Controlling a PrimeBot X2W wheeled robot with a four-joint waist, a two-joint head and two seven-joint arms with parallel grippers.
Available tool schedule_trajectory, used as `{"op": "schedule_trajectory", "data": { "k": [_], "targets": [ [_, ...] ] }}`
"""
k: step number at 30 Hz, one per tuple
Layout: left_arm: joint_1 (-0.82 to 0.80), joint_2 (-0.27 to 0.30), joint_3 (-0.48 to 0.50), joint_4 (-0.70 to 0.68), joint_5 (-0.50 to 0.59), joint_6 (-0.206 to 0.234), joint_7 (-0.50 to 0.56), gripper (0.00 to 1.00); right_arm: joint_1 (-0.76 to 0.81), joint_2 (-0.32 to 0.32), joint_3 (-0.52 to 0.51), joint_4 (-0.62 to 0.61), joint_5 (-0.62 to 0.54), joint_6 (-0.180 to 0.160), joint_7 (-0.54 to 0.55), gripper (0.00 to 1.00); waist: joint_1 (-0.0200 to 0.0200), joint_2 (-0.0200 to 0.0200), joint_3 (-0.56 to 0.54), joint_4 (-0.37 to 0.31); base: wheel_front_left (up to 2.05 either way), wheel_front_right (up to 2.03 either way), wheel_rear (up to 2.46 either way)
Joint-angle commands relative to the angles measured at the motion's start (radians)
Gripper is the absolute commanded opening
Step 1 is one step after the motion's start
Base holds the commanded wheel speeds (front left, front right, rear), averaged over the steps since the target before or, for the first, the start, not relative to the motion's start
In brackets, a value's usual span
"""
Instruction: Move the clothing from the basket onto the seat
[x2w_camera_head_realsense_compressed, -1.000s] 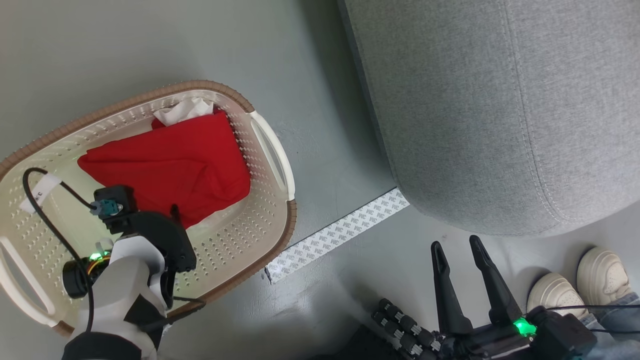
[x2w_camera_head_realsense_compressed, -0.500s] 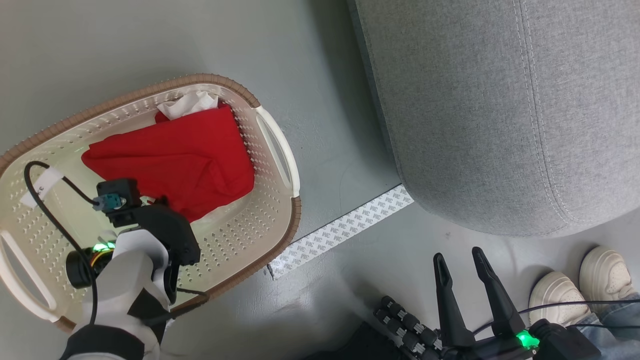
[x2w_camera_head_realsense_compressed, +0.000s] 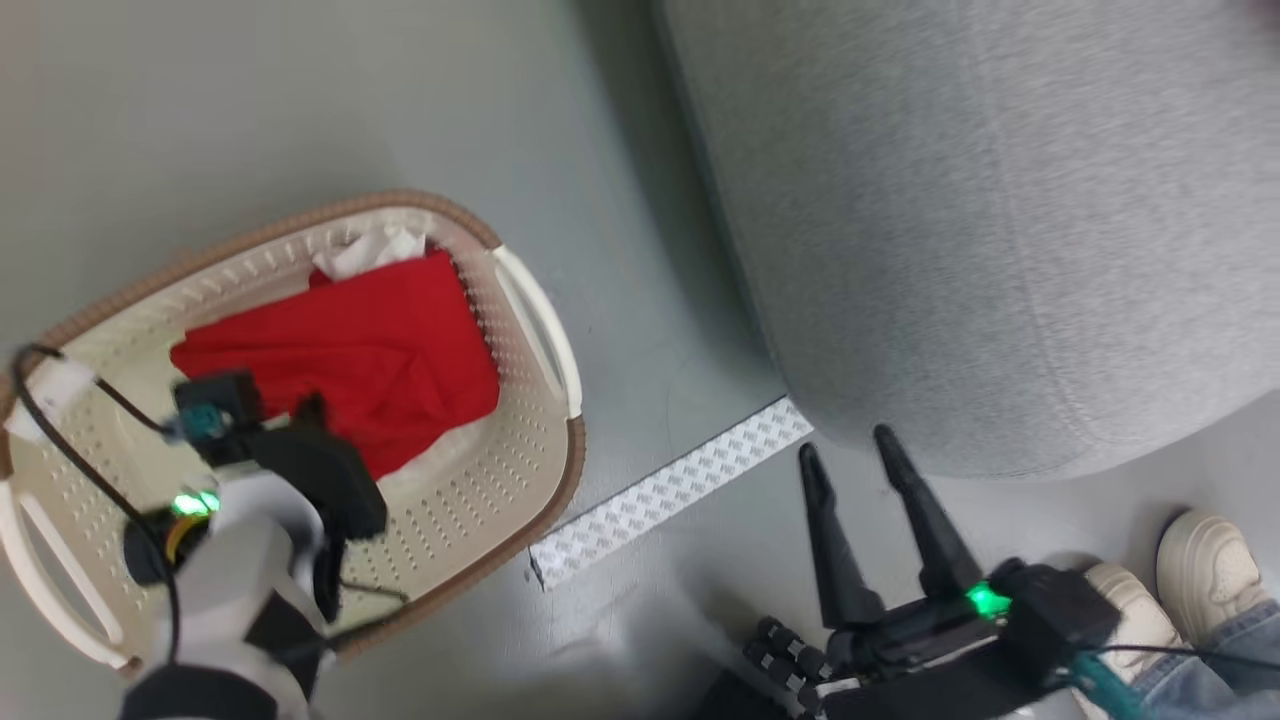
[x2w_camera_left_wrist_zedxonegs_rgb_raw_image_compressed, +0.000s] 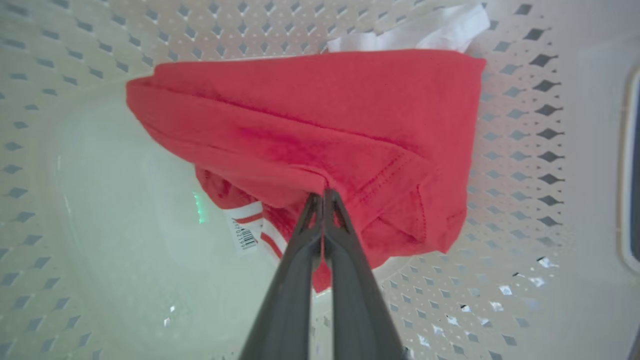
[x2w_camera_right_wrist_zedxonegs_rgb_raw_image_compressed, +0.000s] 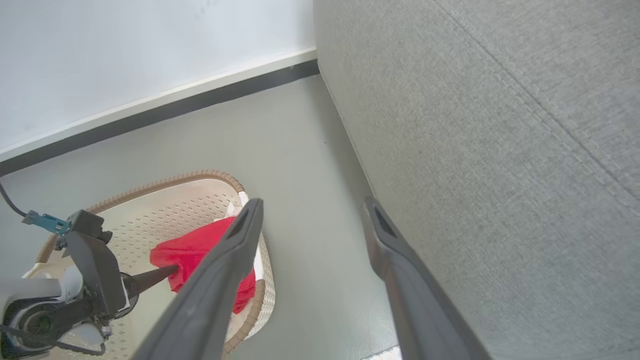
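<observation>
Left fingers (x2w_camera_left_wrist_zedxonegs_rgb_raw_image_compressed: 302, 250) clenched on clothing (x2w_camera_left_wrist_zedxonegs_rgb_raw_image_compressed: 310, 115) fold in basket (x2w_camera_left_wrist_zedxonegs_rgb_raw_image_compressed: 520, 150); I'd lift straight up till fabric clears, then swing to seat (x2w_camera_head_realsense_compressed: 960, 200); right fingers (x2w_camera_head_realsense_compressed: 925, 510) parted, idle

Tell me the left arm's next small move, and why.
Probably lift straight up. The left gripper is shut on a fold of the clothing, which lies inside the basket; raising it above the rim should free it for the swing to the seat.
</observation>
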Motion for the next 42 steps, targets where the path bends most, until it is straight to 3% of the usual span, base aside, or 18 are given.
{"op": "schedule_trajectory", "data": {
  "k": [1, 9, 16, 23, 29, 42],
  "targets": [
    [0.042, -0.005, -0.001, 0.008, -0.005, -0.016, -0.011, 0.00, -0.009, 0.001, 0.007, 0.034, -0.011, 0.000, -0.003, 1.00, 0.0000, -0.0001, -0.096, 0.023, 0.00, 0.00, 0.00],
    [0.094, -0.021, -0.033, -0.030, -0.040, -0.083, -0.043, 0.00, -0.063, -0.019, 0.023, 0.165, -0.014, -0.001, -0.003, 1.00, 0.0000, -0.0001, -0.279, 0.102, 0.00, 0.00, 0.00],
    [0.182, -0.023, -0.160, -0.196, -0.207, -0.136, -0.048, 0.00, -0.058, -0.066, 0.006, 0.252, 0.012, 0.000, 0.033, 1.00, 0.0000, -0.0001, -0.470, 0.217, 0.00, 0.00, 0.00],
    [0.257, -0.024, -0.301, -0.341, -0.344, -0.096, -0.042, 0.00, -0.003, -0.100, 0.020, 0.260, 0.031, 0.000, 0.108, 1.00, 0.0000, -0.0001, -0.674, 0.315, 0.00, 0.00, 0.00],
    [0.259, -0.023, -0.384, -0.463, -0.393, -0.066, -0.040, 0.00, 0.053, -0.126, 0.044, 0.234, 0.043, 0.000, 0.165, 1.00, 0.0000, -0.0001, -0.833, 0.387, 0.00, 0.00, 0.00],
    [0.178, -0.022, -0.394, -0.762, -0.401, 0.006, -0.033, 0.00, 0.035, -0.149, 0.070, 0.182, 0.047, 0.000, 0.232, 1.00, 0.0000, -0.0001, -0.934, 0.433, 0.00, 0.00, 0.00]
  ]
}}
